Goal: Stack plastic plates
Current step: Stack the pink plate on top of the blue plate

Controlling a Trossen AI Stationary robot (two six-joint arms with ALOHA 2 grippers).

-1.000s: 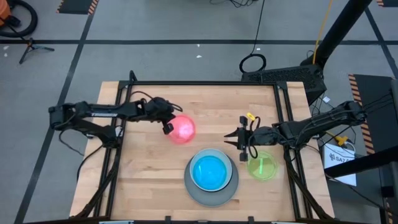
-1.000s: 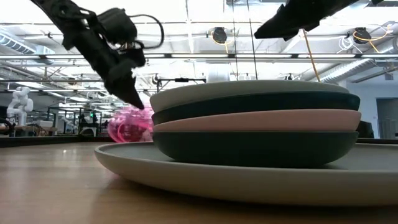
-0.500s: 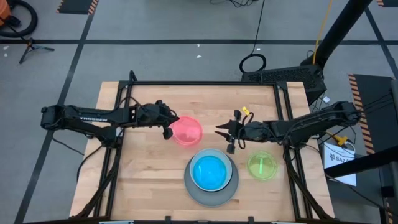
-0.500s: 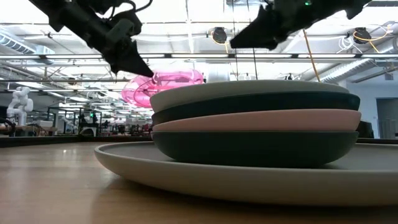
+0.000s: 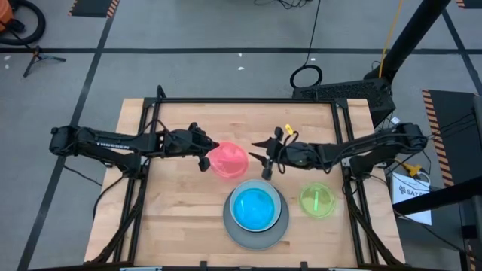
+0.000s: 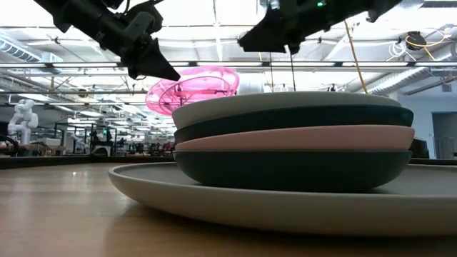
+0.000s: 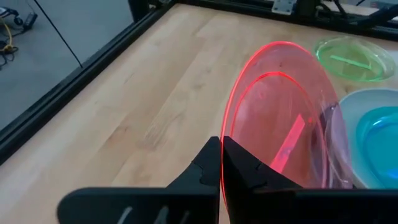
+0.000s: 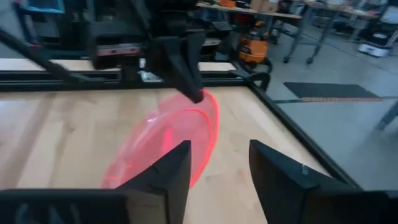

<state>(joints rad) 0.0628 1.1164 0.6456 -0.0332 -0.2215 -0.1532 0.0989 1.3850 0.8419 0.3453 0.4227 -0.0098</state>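
The translucent magenta plate (image 5: 230,159) hangs tilted above the table, left of centre, with my left gripper (image 5: 205,156) shut on it. It also shows in the low view (image 6: 194,87) and the left wrist view (image 7: 280,118). My right gripper (image 5: 258,156) stands open, level, just right of that plate, with its fingers (image 8: 169,171) close to the plate's right rim. I cannot tell whether they touch it. A pale blue plate (image 5: 254,208) tops a stack on the large grey plate (image 5: 230,226). A green plate (image 5: 317,200) lies flat to the right. My left gripper pinches the magenta plate's rim (image 7: 231,134) on the plate's left side between its two shut fingers. The fingers come from the table's left, slanting a little downward. The plate is lifted clear of the table and tilted, its free side lower (image 6: 221,73).
The stack in the low view shows grey (image 6: 285,103), dark, pink (image 6: 293,137) and dark plates on the grey plate. A black frame (image 5: 241,101) runs round the wooden table (image 5: 173,218). Bare wood lies at the near left and far middle.
My left gripper has lifted the magenta plate off the table and carried it toward the right and the stack; the plate is tilted. My right gripper has left the green plate's side, gone toward the table's left up to the magenta plate, and opened wider.
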